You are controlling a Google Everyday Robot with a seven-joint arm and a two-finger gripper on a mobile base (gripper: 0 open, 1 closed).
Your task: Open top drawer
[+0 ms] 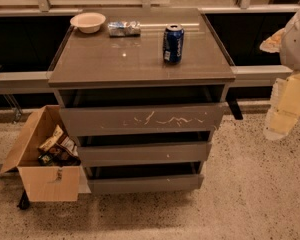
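Observation:
The top drawer point(142, 119) is a wide grey-brown handleless front with a row of pale scratches, just under the cabinet top point(140, 64). A dark gap shows above it, and its front is shut. My gripper point(284, 115) is at the far right edge, a pale yellowish part hanging below the white arm point(296, 39). It is well to the right of the drawer, higher than it, and touches nothing.
Two narrower grey drawers point(145, 153) point(145, 184) sit below. On the cabinet top stand a blue can point(173, 43), a white bowl point(88, 22) and a foil packet point(124, 28). An open cardboard box point(45, 181) of snacks stands on the floor at the left.

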